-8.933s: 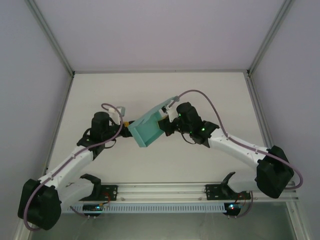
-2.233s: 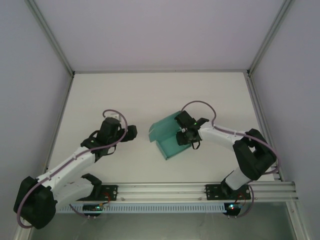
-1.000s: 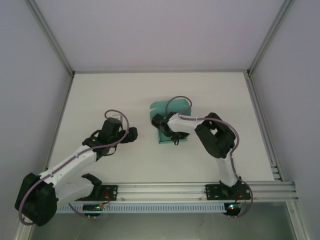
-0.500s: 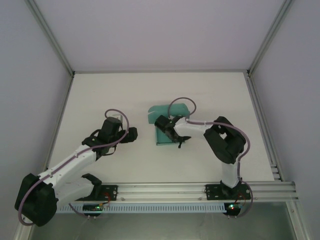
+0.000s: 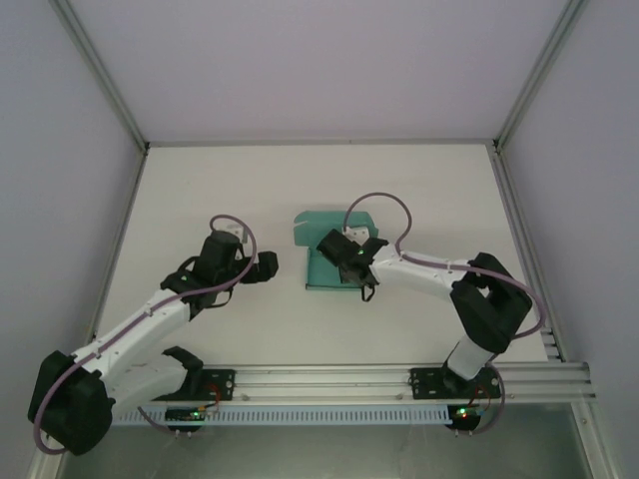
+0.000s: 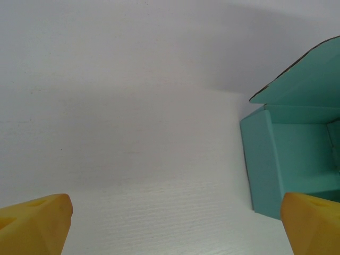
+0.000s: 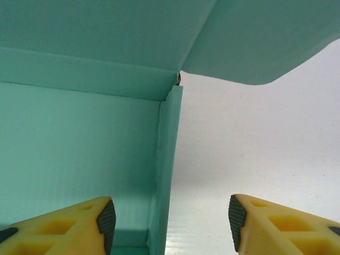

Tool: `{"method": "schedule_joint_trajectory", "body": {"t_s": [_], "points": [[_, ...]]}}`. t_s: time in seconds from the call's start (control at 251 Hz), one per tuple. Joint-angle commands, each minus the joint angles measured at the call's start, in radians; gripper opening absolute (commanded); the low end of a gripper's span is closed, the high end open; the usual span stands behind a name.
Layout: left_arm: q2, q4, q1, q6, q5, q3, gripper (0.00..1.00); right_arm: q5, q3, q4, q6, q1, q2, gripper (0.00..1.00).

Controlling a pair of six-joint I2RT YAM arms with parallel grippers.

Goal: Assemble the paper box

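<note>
At table (image 5: pixel 200 200) centre, paper box (image 5: pixel 318 271) lies lid-up; right gripper (image 7: pixel 171 220) straddles its side wall (image 7: pixel 169 159), parted, empty, probably to square it; left gripper (image 6: pixel 172 226) gapes idle.

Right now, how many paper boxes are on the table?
1. The paper box lies near the middle of the table, lid flap raised, one side wall between the open jaws of the right gripper. None seems hidden under the arms.
</note>
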Motion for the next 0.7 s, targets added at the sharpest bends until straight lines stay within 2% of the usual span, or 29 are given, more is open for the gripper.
{"method": "schedule_joint_trajectory", "body": {"t_s": [0.0, 0.148, 0.168, 0.224, 0.331, 0.379, 0.463, 0.591, 0.698], "points": [[0.002, 0.011, 0.005, 0.050, 0.034, 0.046, 1.00, 0.016, -0.034, 0.039, -0.030, -0.013, -0.086, 0.69], [0.065, -0.003, 0.006, 0.182, 0.112, 0.134, 1.00, -0.079, -0.085, 0.146, -0.295, -0.082, -0.256, 0.98], [0.078, -0.007, 0.005, 0.201, 0.124, 0.152, 1.00, -0.103, -0.091, 0.161, -0.332, -0.096, -0.283, 0.99], [0.119, -0.005, 0.006, 0.263, 0.164, 0.196, 1.00, -0.229, -0.121, 0.217, -0.450, -0.143, -0.354, 0.99], [0.206, 0.007, 0.005, 0.394, 0.244, 0.279, 0.99, -0.567, -0.157, 0.298, -0.703, -0.272, -0.429, 0.99], [0.250, -0.015, 0.006, 0.443, 0.270, 0.331, 1.00, -0.648, -0.130, 0.279, -0.778, -0.320, -0.421, 0.99], [0.337, -0.086, 0.005, 0.550, 0.325, 0.433, 1.00, -0.725, -0.033, 0.173, -0.901, -0.382, -0.355, 0.99], [0.458, -0.193, 0.008, 0.678, 0.342, 0.570, 0.99, -0.722, 0.130, 0.020, -1.022, -0.426, -0.211, 0.99], [0.539, -0.246, 0.011, 0.770, 0.368, 0.645, 0.93, -0.784, 0.249, -0.089, -1.087, -0.464, -0.097, 0.90]]}}
